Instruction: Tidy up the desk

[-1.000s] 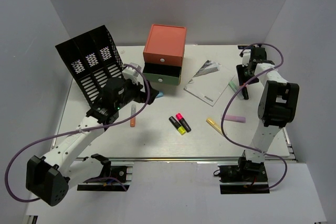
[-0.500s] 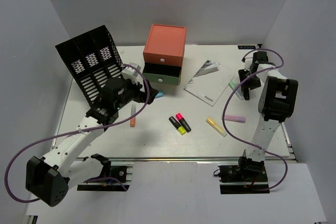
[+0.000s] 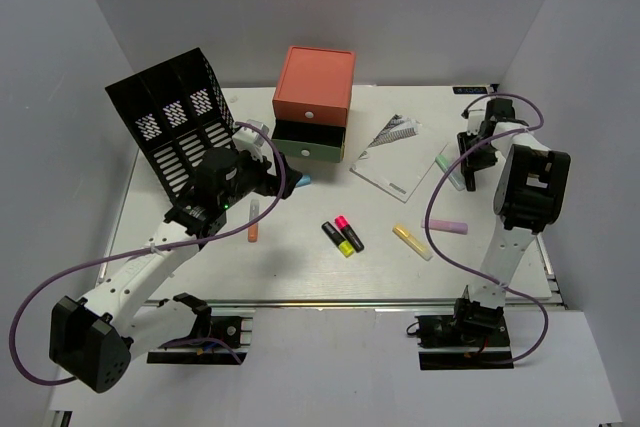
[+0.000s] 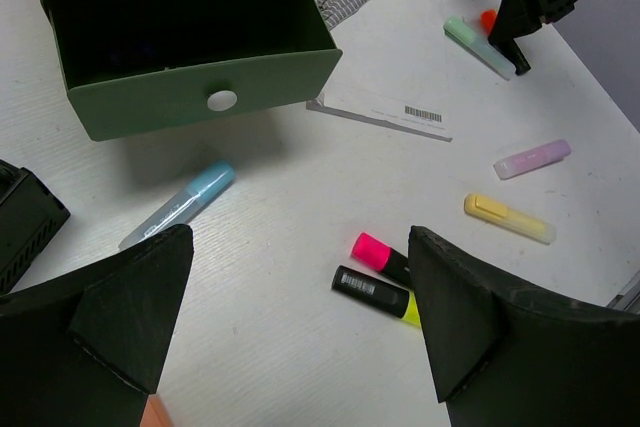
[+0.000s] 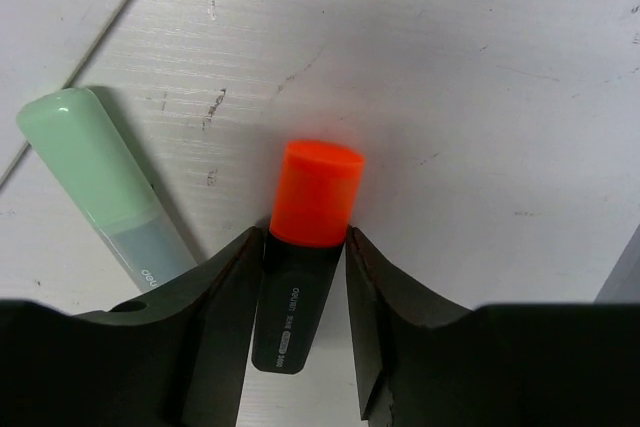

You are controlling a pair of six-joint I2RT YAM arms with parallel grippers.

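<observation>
Fingers of my right gripper (image 5: pixel 305 242) are closing in on both sides of the black highlighter with the orange cap (image 5: pixel 300 267). It's lying flat at the far right of the big flat white desk (image 3: pixel 300 267), just beside a mint-green highlighter (image 5: pixel 105 187). My left gripper (image 4: pixel 300 307) hangs with its jaws spread wide over the desk, near the open green drawer (image 4: pixel 200 97).

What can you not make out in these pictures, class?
Green drawer, left wrist view: inside lost in shadow.
Orange-capped marker, right wrist view: right gripper flanks it; contact unclear.
Notebook, top view: print too small to read.
Orange object, left wrist view: cut off by bottom edge.
</observation>
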